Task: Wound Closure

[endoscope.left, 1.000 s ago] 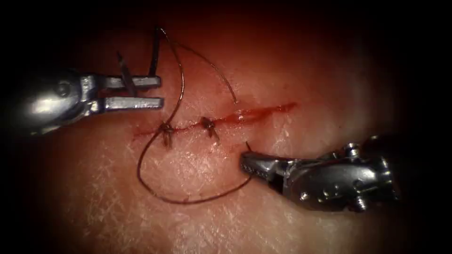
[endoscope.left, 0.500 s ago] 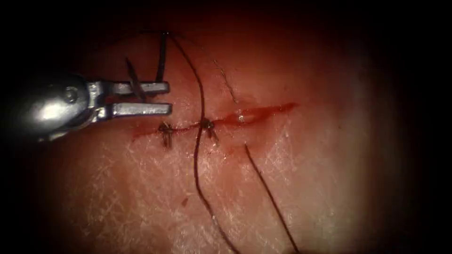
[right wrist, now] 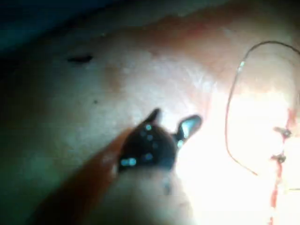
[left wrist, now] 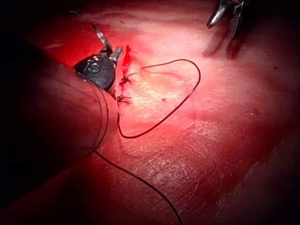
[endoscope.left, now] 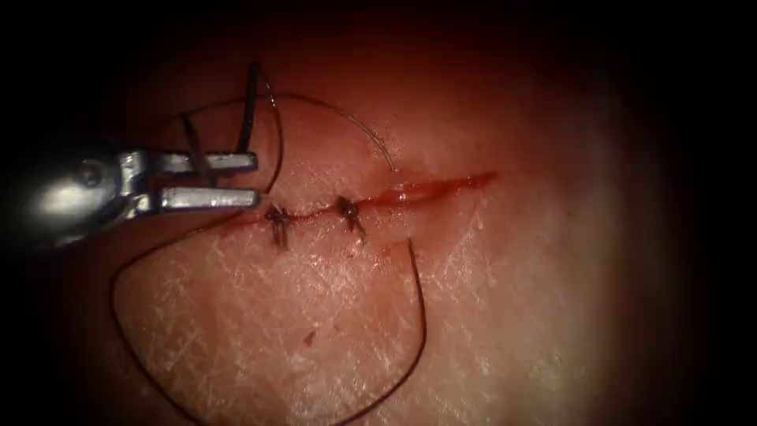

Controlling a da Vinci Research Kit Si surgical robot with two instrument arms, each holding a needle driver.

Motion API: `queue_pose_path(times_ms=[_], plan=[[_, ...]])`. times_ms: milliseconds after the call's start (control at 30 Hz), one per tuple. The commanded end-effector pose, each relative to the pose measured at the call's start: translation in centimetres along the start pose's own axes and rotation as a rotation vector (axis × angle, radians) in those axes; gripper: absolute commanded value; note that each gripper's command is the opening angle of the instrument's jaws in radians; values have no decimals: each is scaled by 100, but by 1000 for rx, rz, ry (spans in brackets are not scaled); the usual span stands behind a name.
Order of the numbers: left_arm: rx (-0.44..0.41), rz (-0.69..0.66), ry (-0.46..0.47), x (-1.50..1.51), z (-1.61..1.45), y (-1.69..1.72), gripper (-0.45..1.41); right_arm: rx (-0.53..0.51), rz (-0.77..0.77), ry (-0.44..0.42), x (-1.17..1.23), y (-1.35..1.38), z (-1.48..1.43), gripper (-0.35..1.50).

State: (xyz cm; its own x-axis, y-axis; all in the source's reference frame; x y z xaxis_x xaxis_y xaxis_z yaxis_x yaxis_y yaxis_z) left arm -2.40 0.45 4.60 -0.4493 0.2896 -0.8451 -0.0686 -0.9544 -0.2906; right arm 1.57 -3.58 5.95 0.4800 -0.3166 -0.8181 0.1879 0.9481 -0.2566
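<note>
My left tool [endoscope.left: 256, 180] is over the left end of the cut [endoscope.left: 426, 189], shut on the dark curved needle [endoscope.left: 247, 110] near mid-curve. The needle is clear of the tissue [endoscope.left: 512, 315]. The thread [endoscope.left: 423, 315] runs from its free end into the tissue above the cut. It comes out below the cut and lies in a wide slack loop. Two knotted stitches [endoscope.left: 277, 221] [endoscope.left: 347, 211] cross the cut. In the right wrist view my right tool [right wrist: 174, 118] hovers over the tissue, open and holding nothing. The left wrist view has the right tool [left wrist: 225, 21] apart from the thread [left wrist: 187, 98].
Red fluid lies along the unstitched right part of the cut. The slack thread loop sweeps across the tissue below the cut and back toward the left tool's shaft [left wrist: 70, 122].
The right tool drew the thread down and right out of the endoscope view, then opened and let it go. The thread fell into a slack loop. The left tool shifted slightly left with the needle.
</note>
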Motion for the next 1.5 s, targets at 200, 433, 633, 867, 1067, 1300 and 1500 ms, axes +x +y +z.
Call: queue_pose_path(times_ms=[200,433,633,867,1067,1300,1500], plan=[[-1,7,-3,-10,11,1,-45,-160,-47,-107,-74,40,56,99],[-9,5,-16,-19,24,3,-45,-211,-204,-160,-91,38,127,104],[-9,5,-16,-19,25,2,-45,-258,-220,-123,-64,51,136,98],[-9,5,-16,-19,24,3,-45,-202,-262,-124,-60,55,153,10],[-9,5,-16,-18,24,3,-45,-162,-183,-158,-76,44,124,-35],[-9,4,-16,-18,24,3,-45,-89,-155,-152,-36,-5,72,-35],[-10,5,-16,-18,23,3,-45,16,-135,-113,24,-42,45,-35]])
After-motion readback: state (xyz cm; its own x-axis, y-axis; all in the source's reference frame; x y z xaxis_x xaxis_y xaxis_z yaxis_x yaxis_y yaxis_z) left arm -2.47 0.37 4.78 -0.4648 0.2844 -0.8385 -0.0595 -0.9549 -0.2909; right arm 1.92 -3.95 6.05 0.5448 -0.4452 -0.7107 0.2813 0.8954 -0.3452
